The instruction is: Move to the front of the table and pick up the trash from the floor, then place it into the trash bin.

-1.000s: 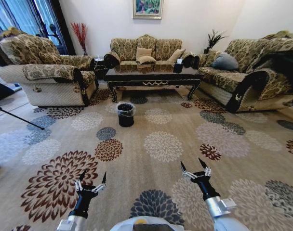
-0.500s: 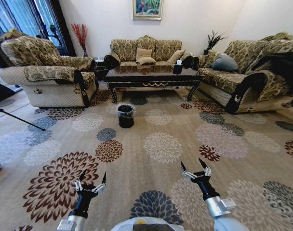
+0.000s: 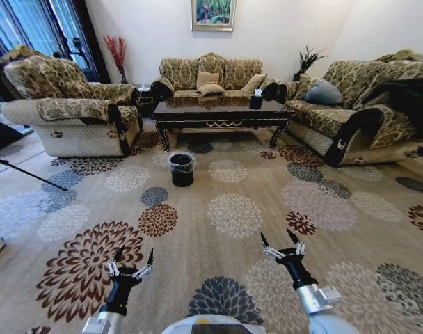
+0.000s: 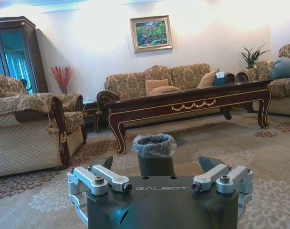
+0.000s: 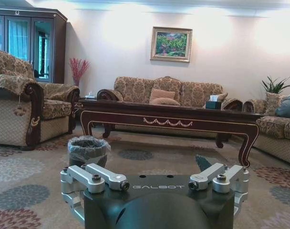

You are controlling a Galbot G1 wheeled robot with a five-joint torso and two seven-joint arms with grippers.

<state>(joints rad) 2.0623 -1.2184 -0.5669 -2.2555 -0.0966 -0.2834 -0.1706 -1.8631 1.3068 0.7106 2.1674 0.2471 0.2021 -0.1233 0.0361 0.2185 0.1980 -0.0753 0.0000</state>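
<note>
Plenty of open carpet point(image 3: 232, 209) lies between the robot and the table point(image 3: 222, 115), a glossy dark piece with gold scrollwork, ringed by patterned sofas. Just before its left end stands the trash bin point(image 3: 181, 169), black with a crinkly clear liner. Both left gripper point(image 3: 131, 261) and right gripper point(image 3: 281, 242) hover low, fingers spread, holding nothing.

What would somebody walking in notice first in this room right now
Probably the dark table with gold trim, ringed by patterned sofas at the far side of the flowered carpet. The trash bin, black with a plastic liner, stands alone on the carpet just in front of it. Nearest the camera, the left gripper and right gripper hover open above the carpet.
</note>
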